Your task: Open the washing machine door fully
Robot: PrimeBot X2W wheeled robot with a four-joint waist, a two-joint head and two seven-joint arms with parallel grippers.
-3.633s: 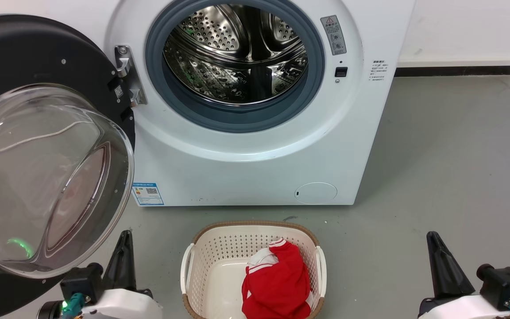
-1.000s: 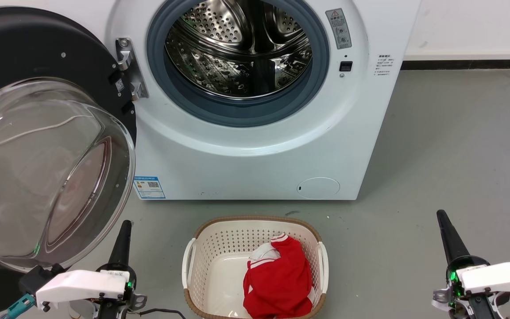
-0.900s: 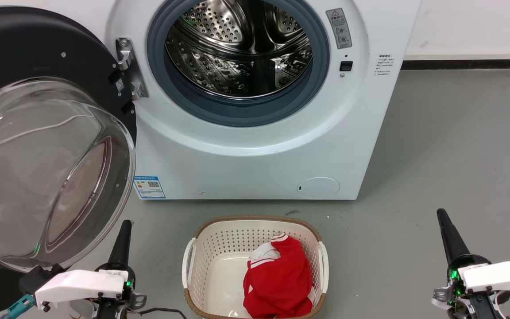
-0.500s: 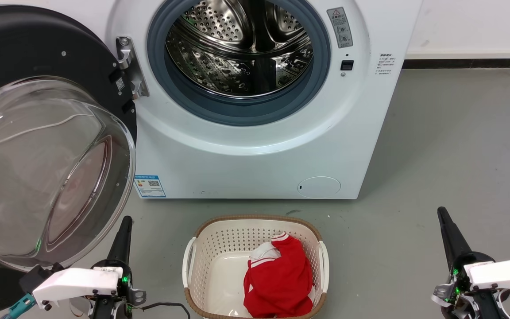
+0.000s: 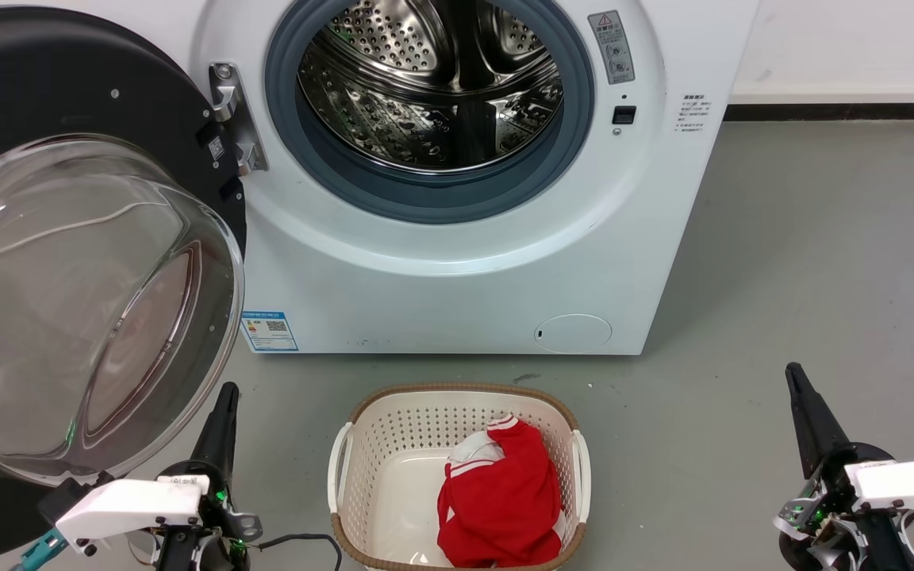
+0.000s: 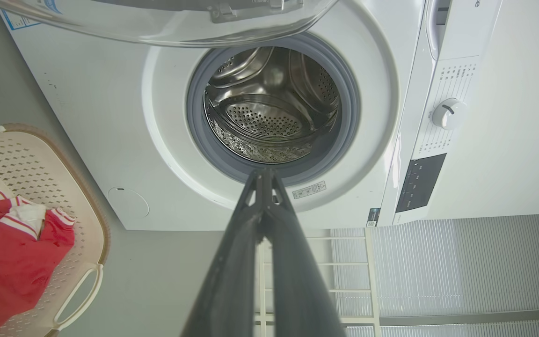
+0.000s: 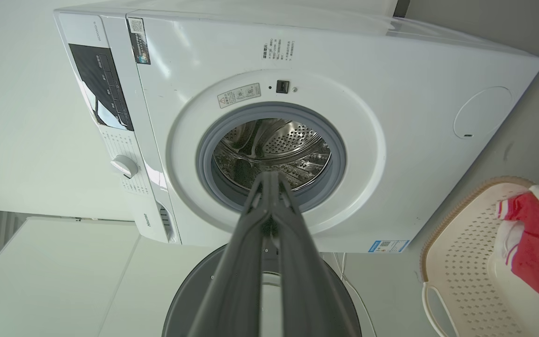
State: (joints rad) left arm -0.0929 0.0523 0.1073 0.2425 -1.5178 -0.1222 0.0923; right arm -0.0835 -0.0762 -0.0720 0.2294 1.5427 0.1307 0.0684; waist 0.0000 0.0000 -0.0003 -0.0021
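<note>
— Starting nearest: left gripper low on the left of the head view, fingers pressed together, nothing between them. The left wrist view shows the same, with the tips meeting.

— And the other side?

— The right gripper is low on the right, fingers likewise closed on nothing, over bare floor. Between the two arms a laundry basket stands on the floor, with a red garment in its right half.

— Door against the left gripper?

— The washing machine door is swung out to the left of the washer, hanging on its metal hinge at the opening's left edge. Its glass bowl bulges toward the camera. In the head view the bowl's lower rim lies just left of the left gripper's tips. The left wrist view puts the bowl at its top edge, apart from the fingertips. The right gripper is well apart from the door, across the basket.

— Farthest?

— The washer's opening is uncovered, showing the steel drum, with a white wall behind.
</note>
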